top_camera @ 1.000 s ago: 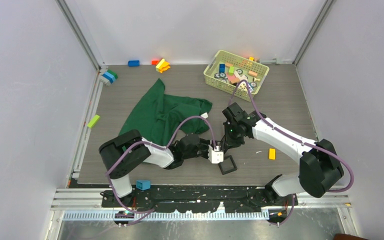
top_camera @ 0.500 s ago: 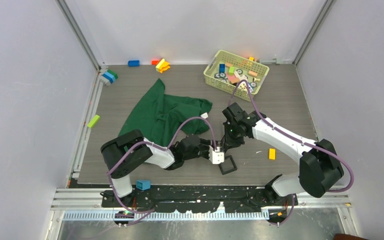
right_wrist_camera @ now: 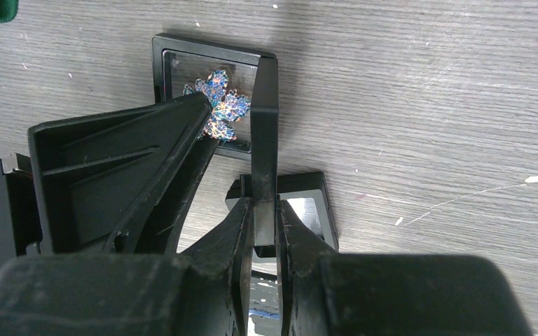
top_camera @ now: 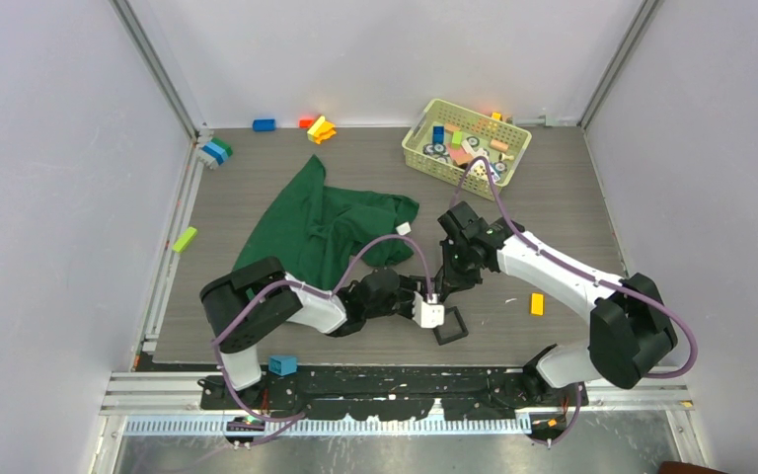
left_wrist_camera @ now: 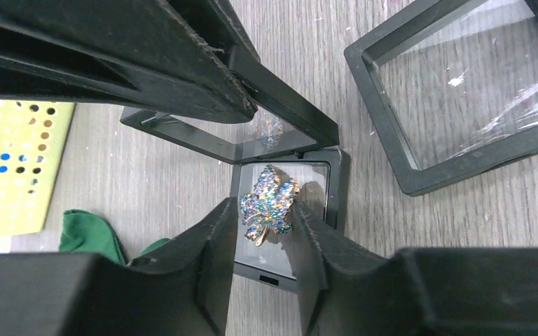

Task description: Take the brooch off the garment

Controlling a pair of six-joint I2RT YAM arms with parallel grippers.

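The brooch [left_wrist_camera: 269,203] is a small sparkly leaf-shaped ornament; my left gripper [left_wrist_camera: 265,218] is letting go of it, just above the open base [left_wrist_camera: 341,183] of a small black case. The brooch also shows in the right wrist view [right_wrist_camera: 218,105], at the left finger's tip. My right gripper [right_wrist_camera: 265,210] is shut on the case's raised lid [right_wrist_camera: 264,133] and holds it upright. In the top view both grippers meet near the table's front, left gripper [top_camera: 433,299] and right gripper [top_camera: 442,284]. The dark green garment [top_camera: 324,222] lies apart, behind and to the left.
A second black case [top_camera: 449,326] lies right beside the first and shows in the left wrist view [left_wrist_camera: 364,77]. A yellow-green basket [top_camera: 424,158] of blocks stands at the back right. Loose blocks lie about: orange [top_camera: 536,304], green [top_camera: 185,239], blue [top_camera: 282,364].
My left arm has crept slightly to the right, toward the case. The right gripper has stayed on the lid.
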